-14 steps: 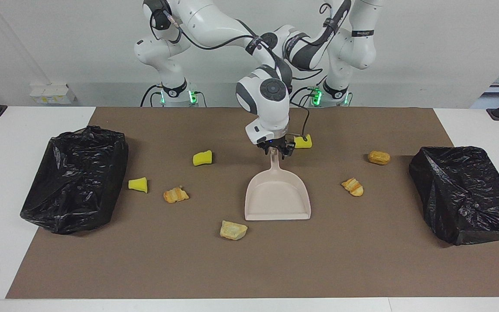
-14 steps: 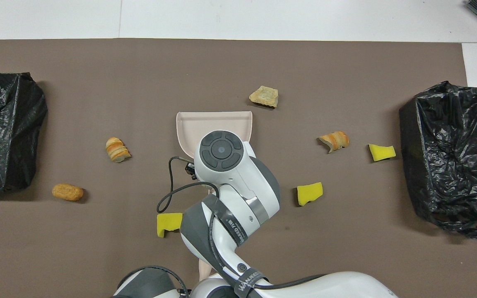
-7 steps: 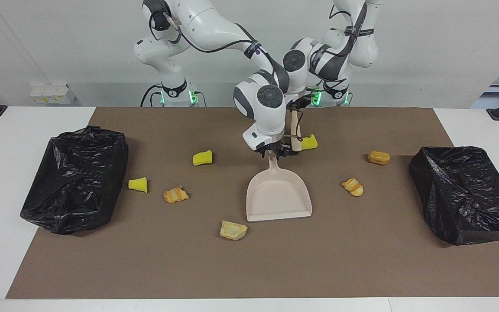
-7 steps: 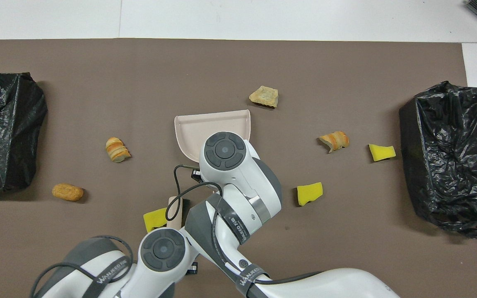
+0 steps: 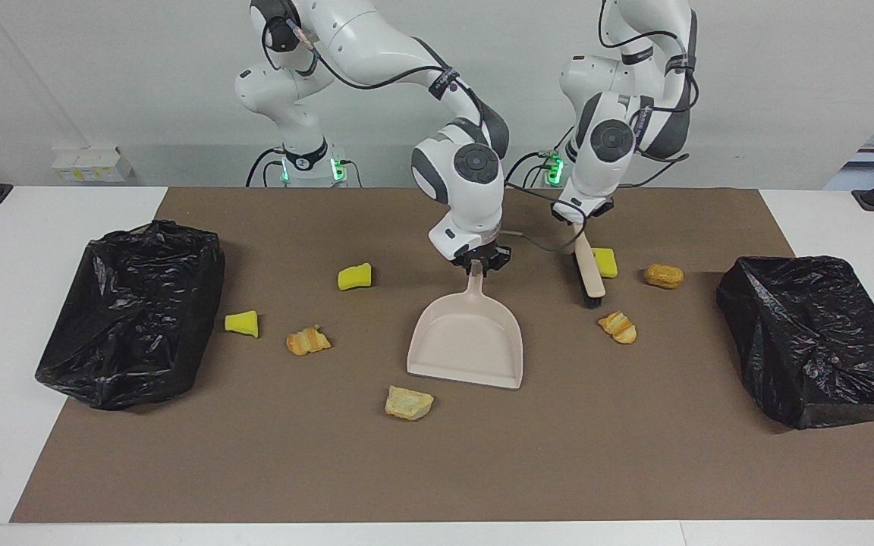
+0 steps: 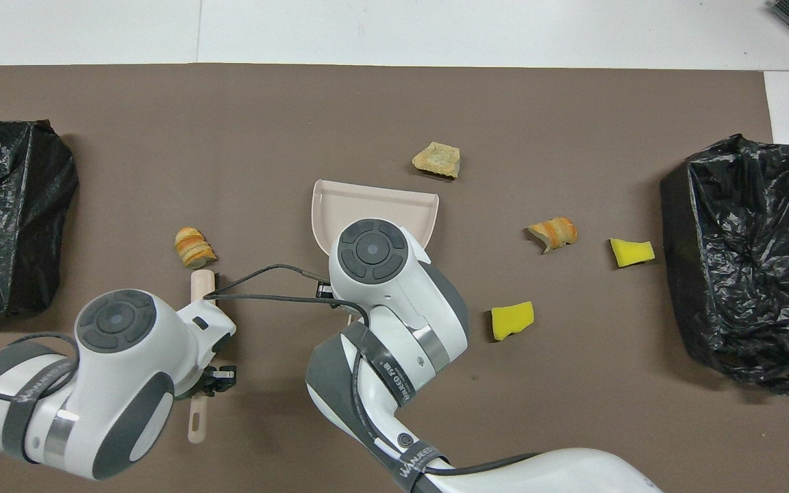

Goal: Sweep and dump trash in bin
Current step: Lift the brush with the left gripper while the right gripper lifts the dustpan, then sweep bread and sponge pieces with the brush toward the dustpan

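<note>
My right gripper is shut on the handle of the beige dustpan, which lies flat mid-mat with its mouth away from the robots. My left gripper is shut on the brush, held slanted with its head on the mat. Touching the brush is a yellow sponge chunk. Trash lies scattered: pastry bits, yellow sponges and a bread chunk just off the pan's mouth. In the overhead view the dustpan shows, but the right wrist covers its gripper.
Two bins lined with black bags stand at the mat's ends, one bin toward the right arm's end and the other bin toward the left arm's. A cable hangs between the two wrists.
The left arm swung the brush toward its own end of the table, pushing the yellow sponge along. The right gripper closed on the dustpan handle and turned the pan slightly.
</note>
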Robot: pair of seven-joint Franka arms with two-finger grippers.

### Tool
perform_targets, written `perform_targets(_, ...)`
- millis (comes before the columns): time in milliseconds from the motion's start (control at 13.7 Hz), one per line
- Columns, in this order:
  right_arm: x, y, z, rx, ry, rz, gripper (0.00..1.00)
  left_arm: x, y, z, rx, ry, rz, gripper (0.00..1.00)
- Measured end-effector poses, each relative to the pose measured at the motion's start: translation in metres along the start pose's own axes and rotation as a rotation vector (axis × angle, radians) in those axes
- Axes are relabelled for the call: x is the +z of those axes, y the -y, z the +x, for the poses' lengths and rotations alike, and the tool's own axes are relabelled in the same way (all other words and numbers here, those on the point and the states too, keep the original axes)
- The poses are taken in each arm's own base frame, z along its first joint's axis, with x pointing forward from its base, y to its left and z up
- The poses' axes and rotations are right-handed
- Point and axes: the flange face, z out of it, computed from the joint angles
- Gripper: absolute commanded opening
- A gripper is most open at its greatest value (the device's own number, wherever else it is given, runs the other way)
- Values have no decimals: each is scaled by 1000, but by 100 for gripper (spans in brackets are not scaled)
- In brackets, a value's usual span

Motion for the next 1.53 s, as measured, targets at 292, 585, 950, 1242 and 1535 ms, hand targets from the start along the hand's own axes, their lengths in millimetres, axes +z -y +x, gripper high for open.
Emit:
perform_targets(292,-51,-39,18,-233,-1,-3,0,-47,44,-11,-84,22,-14,0)
perform_targets(585,-77,-75,26,-626,26,-96,0,-52,131,-7,-263,26,-6,0)
perform_targets(950,-77,-156,68,-1038,128,-90,0,-17,181,-5,-365,107,-17,0)
perform_targets(1242,-67,-198,91,-1468,125,-58,0,21,156,0,-351,170,22,0)
perform_targets(1535,-58,-187,71,-1631,181,-118,0,26,78,-5,-461,193,21,0)
